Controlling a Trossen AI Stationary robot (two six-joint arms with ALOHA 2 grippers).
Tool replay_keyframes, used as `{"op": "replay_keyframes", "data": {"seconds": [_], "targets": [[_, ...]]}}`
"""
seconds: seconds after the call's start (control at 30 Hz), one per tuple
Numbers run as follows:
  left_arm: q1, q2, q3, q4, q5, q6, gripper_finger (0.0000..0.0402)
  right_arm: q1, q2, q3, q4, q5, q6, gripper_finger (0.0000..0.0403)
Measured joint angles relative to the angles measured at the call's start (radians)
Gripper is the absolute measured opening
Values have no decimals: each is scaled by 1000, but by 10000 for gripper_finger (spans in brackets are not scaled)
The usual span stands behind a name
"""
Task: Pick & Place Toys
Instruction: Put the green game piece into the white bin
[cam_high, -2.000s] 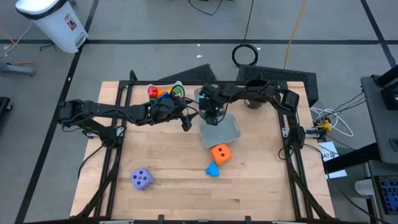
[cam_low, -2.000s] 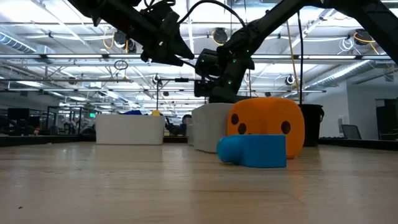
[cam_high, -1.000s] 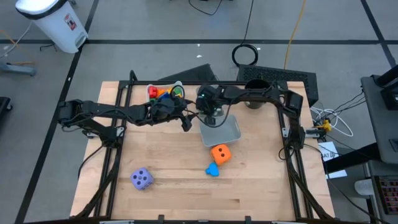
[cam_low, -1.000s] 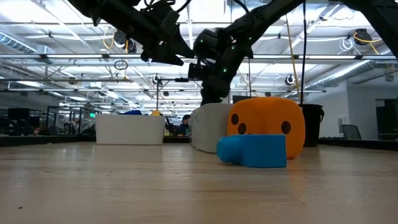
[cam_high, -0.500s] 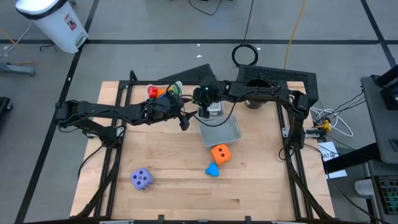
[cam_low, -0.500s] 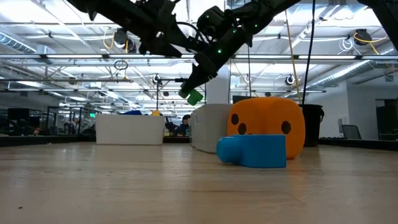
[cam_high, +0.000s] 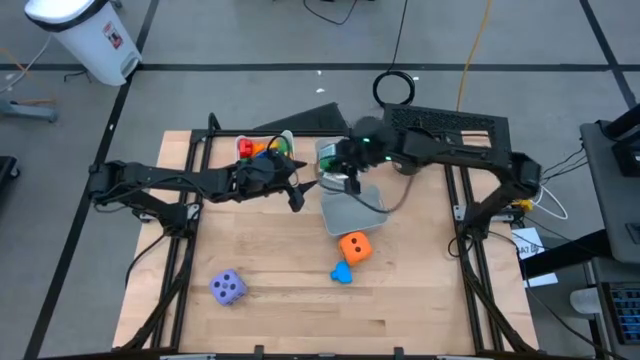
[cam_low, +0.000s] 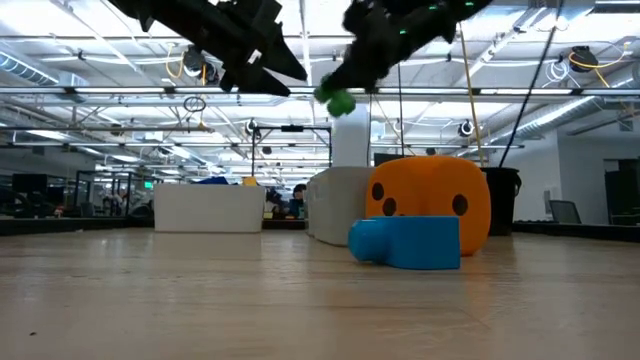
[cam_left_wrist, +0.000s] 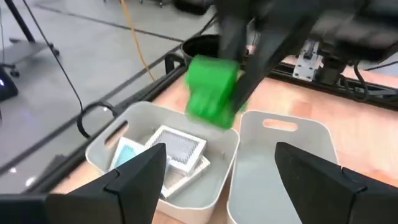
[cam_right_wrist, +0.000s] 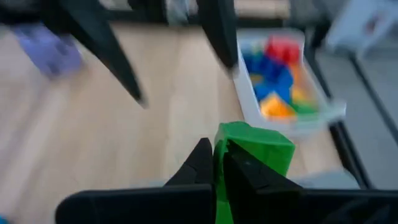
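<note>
A green block (cam_left_wrist: 211, 96) hangs in the air with my right gripper (cam_low: 345, 88) shut on it, above the white bin (cam_left_wrist: 106, 146) that holds picture cards (cam_left_wrist: 177, 149) and beside the grey bin (cam_high: 355, 212). My left gripper (cam_high: 297, 195) hovers open just left of these bins, holding nothing. An orange die (cam_high: 354, 246) and a blue block (cam_high: 342, 272) rest on the table in front of the grey bin. A purple die (cam_high: 228, 288) sits near the front left. A far bin (cam_right_wrist: 283, 81) holds several coloured blocks. My right gripper pinches the green block between its two fingers (cam_right_wrist: 202, 163) at one side of the block (cam_right_wrist: 231, 152). The fingers slant down from the table's right and far side. The block is lifted clear, high above the bins, and sticks out past the fingertips.
The two arms' grippers are close together over the middle of the table's far half. A black cup (cam_high: 408, 163) stands at the far right behind the right arm. Open wood lies between the purple die and the blue block.
My right gripper has risen out of the bin of picture cards with the green block, lifted it well clear, tipped closer to level and drifted toward the far edge. It has closed on the block.
</note>
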Motion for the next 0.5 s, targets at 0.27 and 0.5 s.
{"op": "replay_keyframes", "data": {"seconds": [0.27, 0.5], "targets": [[1, 60, 1, 95, 28, 24, 308, 3, -225, -424, 626, -204, 236, 0], [-1, 137, 3, 314, 236, 68, 308, 43, -262, -615, 1034, -223, 349, 0]]}}
